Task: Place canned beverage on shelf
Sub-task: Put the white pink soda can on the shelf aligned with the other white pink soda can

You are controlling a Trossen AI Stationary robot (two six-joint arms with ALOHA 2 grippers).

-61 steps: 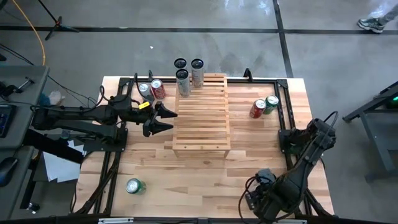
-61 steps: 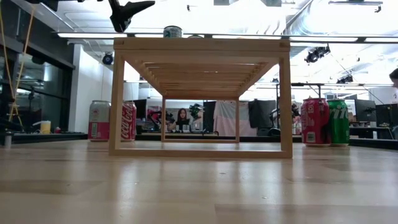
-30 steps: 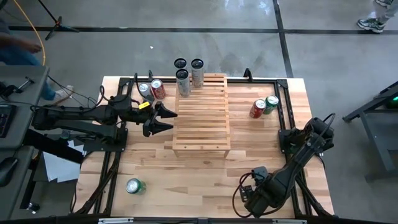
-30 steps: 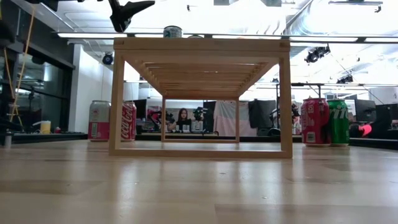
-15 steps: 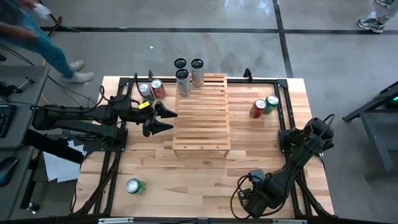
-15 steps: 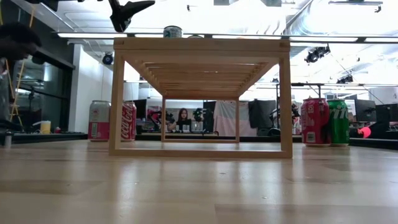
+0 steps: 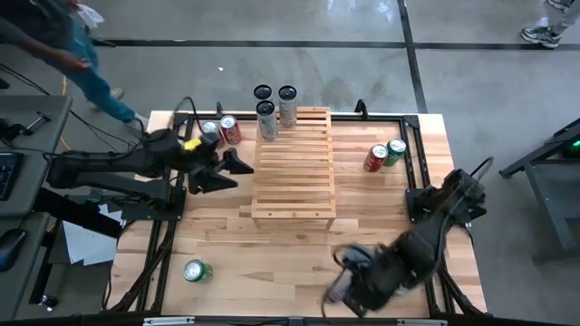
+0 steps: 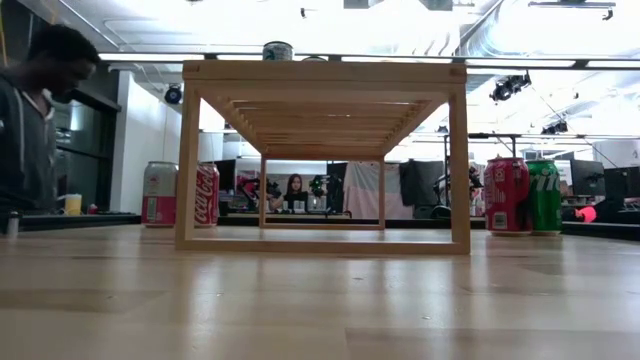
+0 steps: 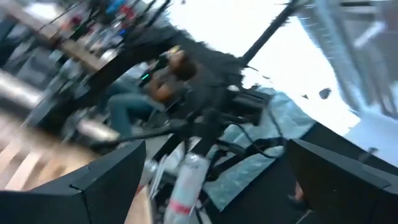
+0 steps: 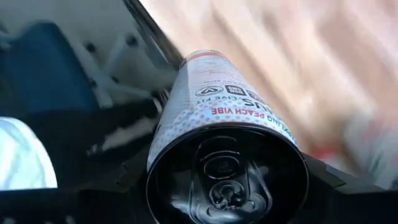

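Observation:
The pale slatted shelf (image 7: pixel 292 167) stands mid-table, also seen in the low view (image 8: pixel 322 150). Three tall cans (image 7: pixel 265 110) stand at its far end. My right gripper (image 7: pixel 349 285) is near the table's near edge, raised and shut on a white canned beverage (image 10: pixel 217 106) with a red band. My left gripper (image 7: pixel 231 174) hovers open just left of the shelf, nothing between its fingers. My right gripper pinches the can's round wall (image 10: pixel 165 146) between its two fingers, one on each side, close to the lid end. The lid with its pull tab (image 10: pixel 227 180) faces back toward the wrist. The can is lifted clear of the table.
Two cans (image 7: pixel 220 130) stand at the far left, a red one (image 7: pixel 375 159) and a green one (image 7: pixel 396 149) at the right. Another green can (image 7: pixel 196 271) is at the near left. A person (image 8: pixel 35 125) passes beyond the table's far left corner.
My right gripper has risen from low by the near edge, shifted a little toward the table's left and rolled. My left gripper has gone up, out of the low view, and drifted slightly away from the shelf. A person has walked in at the far left.

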